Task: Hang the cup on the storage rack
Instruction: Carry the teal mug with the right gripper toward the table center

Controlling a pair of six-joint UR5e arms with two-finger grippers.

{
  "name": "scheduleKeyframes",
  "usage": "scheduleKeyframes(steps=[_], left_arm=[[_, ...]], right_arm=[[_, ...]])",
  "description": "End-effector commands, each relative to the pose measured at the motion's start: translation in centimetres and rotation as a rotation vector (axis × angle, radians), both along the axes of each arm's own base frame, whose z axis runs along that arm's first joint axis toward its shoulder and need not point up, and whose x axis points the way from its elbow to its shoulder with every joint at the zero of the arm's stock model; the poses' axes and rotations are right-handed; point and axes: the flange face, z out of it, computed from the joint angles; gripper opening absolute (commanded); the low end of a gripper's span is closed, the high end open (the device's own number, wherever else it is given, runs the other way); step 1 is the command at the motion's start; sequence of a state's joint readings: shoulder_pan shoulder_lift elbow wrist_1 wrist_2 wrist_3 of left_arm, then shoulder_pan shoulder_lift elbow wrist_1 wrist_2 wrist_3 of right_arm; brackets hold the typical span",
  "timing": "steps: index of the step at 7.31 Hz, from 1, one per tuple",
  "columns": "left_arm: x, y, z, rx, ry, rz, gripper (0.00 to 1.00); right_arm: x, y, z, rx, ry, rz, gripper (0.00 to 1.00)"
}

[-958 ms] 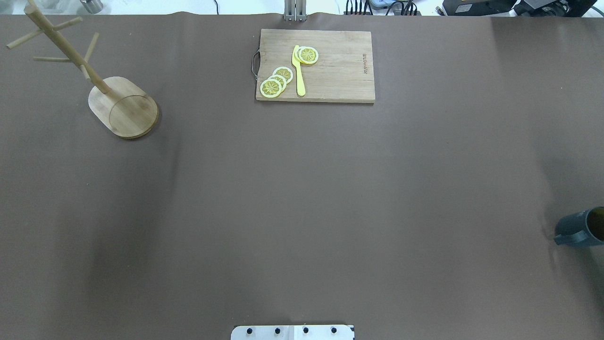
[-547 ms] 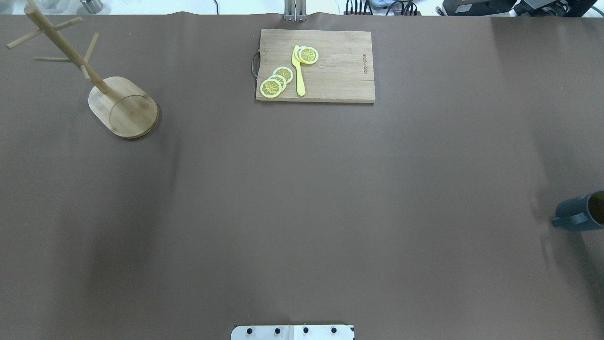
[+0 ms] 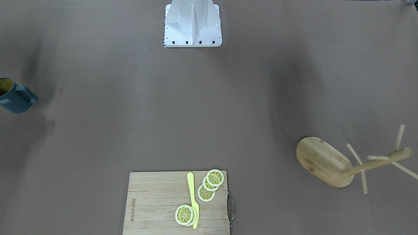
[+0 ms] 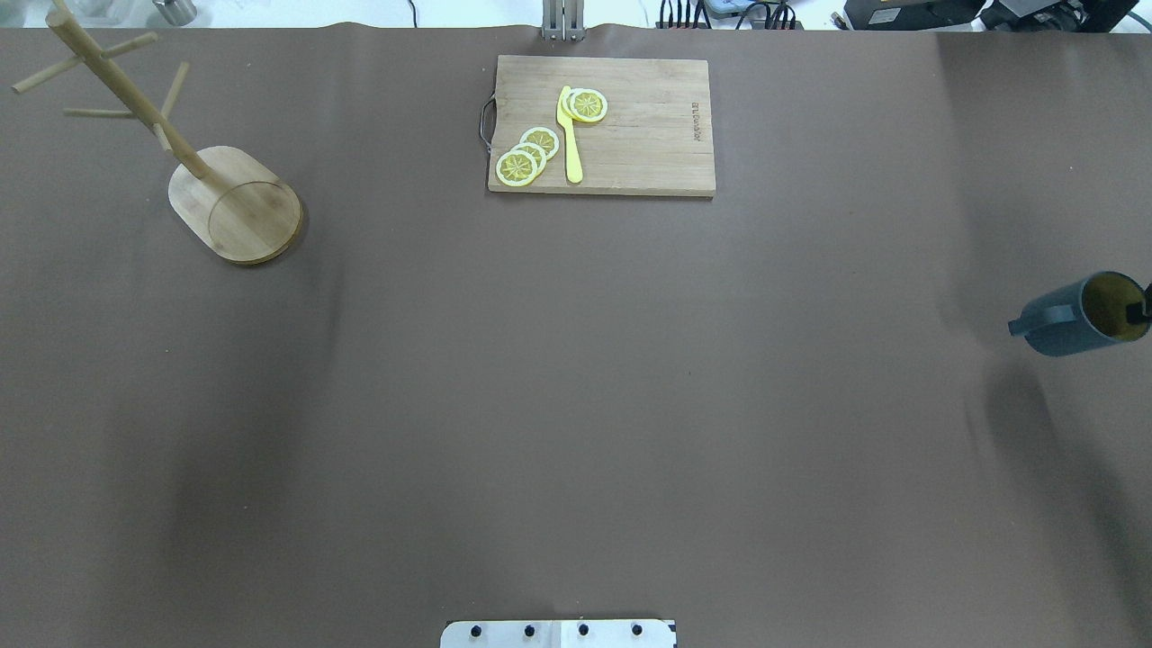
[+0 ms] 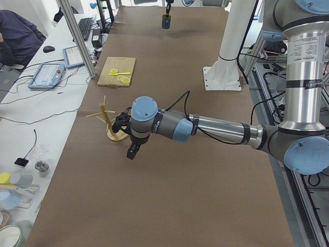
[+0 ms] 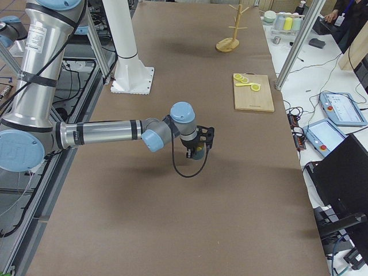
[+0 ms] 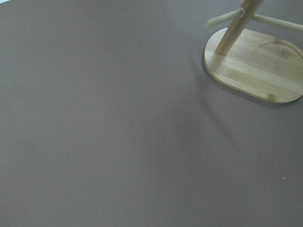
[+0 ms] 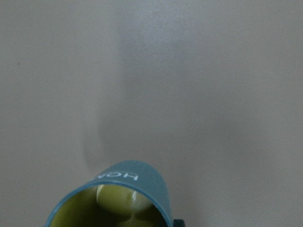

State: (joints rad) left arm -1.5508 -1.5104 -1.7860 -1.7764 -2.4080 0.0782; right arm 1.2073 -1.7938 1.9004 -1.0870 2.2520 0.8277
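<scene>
The dark teal cup (image 4: 1062, 321) with its yellow inside hangs above the table at the far right edge, handle toward the middle. It also shows in the front view (image 3: 13, 98) and, with its "HOME" lettering, in the right wrist view (image 8: 125, 182). My right gripper (image 4: 1141, 311) is shut on its rim, one finger inside. The bamboo storage rack (image 4: 236, 209) stands at the far left and shows in the left wrist view (image 7: 258, 71). My left gripper (image 5: 132, 152) hovers near the rack (image 5: 110, 126); I cannot tell whether it is open.
A wooden cutting board (image 4: 643, 135) with lemon slices (image 4: 526, 155) and a yellow knife (image 4: 570, 135) lies at the far middle of the table. The robot's base plate (image 4: 558, 633) sits at the near edge.
The cup, held by my right gripper, has moved away from the robot's side and slightly inward from the right edge. The rack and board have not moved.
</scene>
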Motion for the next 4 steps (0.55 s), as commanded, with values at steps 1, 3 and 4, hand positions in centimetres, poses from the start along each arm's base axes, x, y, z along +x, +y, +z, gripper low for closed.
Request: scheduleKeyframes(steps=[1,3,4], left_arm=[[0.0,0.0,0.0,0.000,0.000,0.000,0.99],[0.0,0.0,0.0,0.000,0.000,0.000,0.99],[0.0,0.0,0.0,0.000,0.000,0.000,0.99]], right_arm=[[-1.5,-4.4,-5.2,-0.074,-0.011,0.071,0.00],[-4.5,-5.5,-11.1,-0.166,-0.039,0.129,0.00],[-7.2,-5.2,-14.6,-0.218,-0.045,0.166,0.00]])
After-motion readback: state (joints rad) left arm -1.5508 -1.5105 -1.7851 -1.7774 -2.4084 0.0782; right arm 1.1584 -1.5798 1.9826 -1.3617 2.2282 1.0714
